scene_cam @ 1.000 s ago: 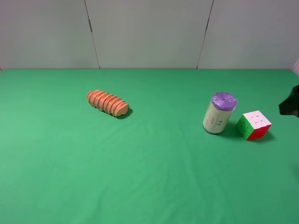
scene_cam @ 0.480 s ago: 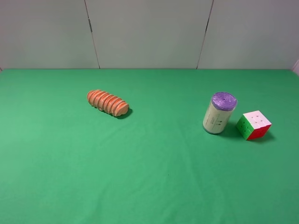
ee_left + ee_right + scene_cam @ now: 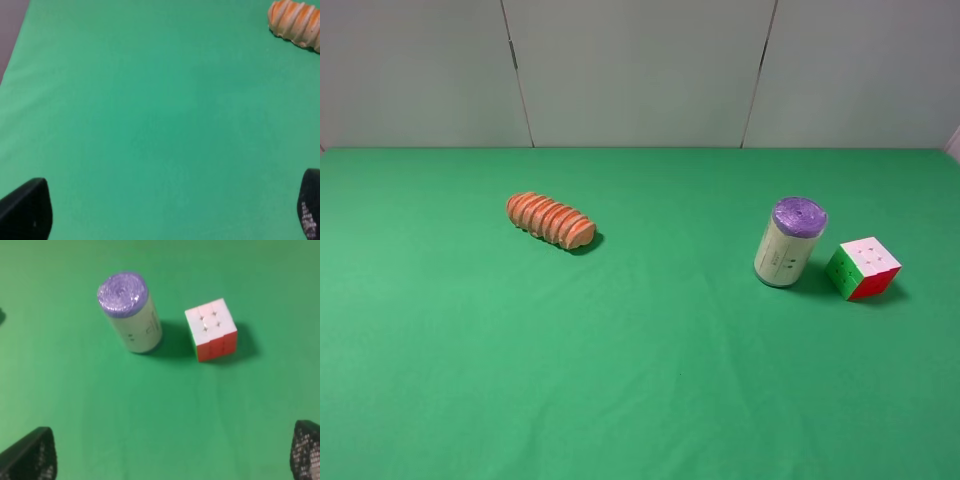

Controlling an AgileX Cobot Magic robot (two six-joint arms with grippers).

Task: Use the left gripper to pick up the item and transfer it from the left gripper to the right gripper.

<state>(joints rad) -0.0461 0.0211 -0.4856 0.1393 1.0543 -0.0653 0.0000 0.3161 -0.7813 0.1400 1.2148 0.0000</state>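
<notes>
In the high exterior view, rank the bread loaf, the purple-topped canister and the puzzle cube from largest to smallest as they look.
1. purple-topped canister, shorter but bulkier than the loaf.
2. bread loaf, the longest shape.
3. puzzle cube, clearly the smallest.

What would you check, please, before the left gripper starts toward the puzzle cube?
1. Left gripper open and empty: ok, its jaws stand wide apart over bare green cloth.
2. Right gripper open and empty for the handover: ok.
3. Puzzle cube free to grasp: ok, it rests on the green table apart from the purple-topped canister.
4. Cube within the left wrist camera's sight: not ok, that view shows only the bread loaf.
5. Path across the table: ok, the loaf lies far to the left and the canister is the only close neighbour.
6. Cube within the left arm's reach: cannot tell.
</notes>
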